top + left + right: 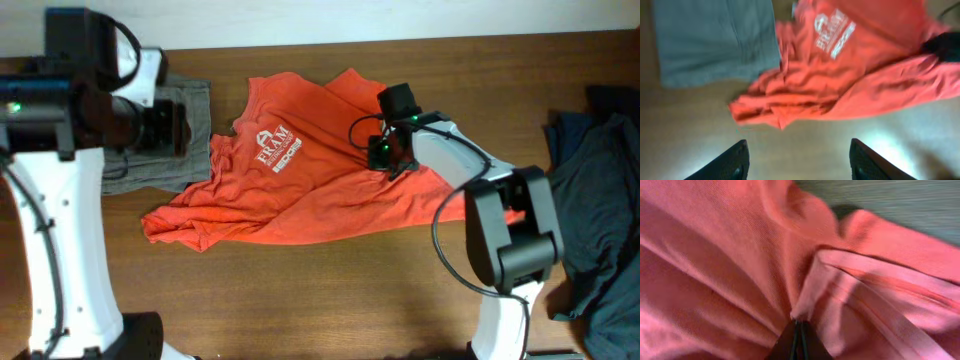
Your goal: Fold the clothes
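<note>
Your right pincer (pixel 797 329) is closed on a fold of the T-shirt (pixel 300 190), which lies crumpled on the table (pixel 350 290). Pull it gently flat. The left pincer (pixel 797 160), open and empty, should take the bunched end.

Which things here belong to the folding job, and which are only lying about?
Belong to the job: orange T-shirt, pinched by the shut right gripper; grey-brown garment; dark blue-grey garments; left gripper, open, holding nothing.
Only lying about: nothing loose that I can see; the wooden table merely bears the garments.
</note>
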`<state>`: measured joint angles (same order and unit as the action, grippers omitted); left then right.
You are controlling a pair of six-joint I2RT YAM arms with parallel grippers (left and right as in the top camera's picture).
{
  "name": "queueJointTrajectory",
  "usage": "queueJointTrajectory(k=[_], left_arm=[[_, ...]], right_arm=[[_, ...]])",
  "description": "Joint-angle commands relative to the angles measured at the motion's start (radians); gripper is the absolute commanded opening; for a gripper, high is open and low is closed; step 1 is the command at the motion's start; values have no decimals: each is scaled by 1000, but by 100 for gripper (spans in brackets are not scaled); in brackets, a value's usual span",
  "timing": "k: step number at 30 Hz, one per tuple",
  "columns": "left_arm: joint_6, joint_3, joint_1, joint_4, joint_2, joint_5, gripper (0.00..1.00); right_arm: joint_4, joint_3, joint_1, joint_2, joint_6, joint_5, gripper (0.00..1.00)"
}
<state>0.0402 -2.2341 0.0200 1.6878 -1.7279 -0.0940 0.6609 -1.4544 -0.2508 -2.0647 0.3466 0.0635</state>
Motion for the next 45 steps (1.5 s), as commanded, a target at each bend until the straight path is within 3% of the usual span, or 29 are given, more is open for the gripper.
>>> queueJointTrajectory(k=[1, 8, 18, 22, 30, 36, 38, 39, 45], left_arm=[[-11, 145, -3, -7, -23, 13, 67], [-38, 407, -3, -104, -23, 69, 68], [-56, 729, -3, -235, -23, 51, 68], [-56, 844, -3, -312, -23, 8, 69], [-109, 1132, -1, -669, -23, -184, 67], [-209, 1271, -2, -887, -23, -191, 38], [-212, 1270, -1, -893, -23, -201, 20], [-212, 1270, -1, -890, -23, -224, 4], [-207, 1270, -1, -842, -15, -386, 1]], right_arm=[[51, -3, 12, 135, 2, -96, 7], [280, -3, 12, 269, 6, -314, 4], [661, -3, 8, 366, 56, -307, 4], [718, -3, 8, 369, 55, -300, 4], [727, -3, 8, 369, 55, -274, 4], [718, -3, 8, 369, 55, -274, 4], [715, -3, 8, 368, 55, -274, 4], [712, -3, 8, 368, 54, -275, 4], [711, -3, 8, 368, 54, -278, 4]])
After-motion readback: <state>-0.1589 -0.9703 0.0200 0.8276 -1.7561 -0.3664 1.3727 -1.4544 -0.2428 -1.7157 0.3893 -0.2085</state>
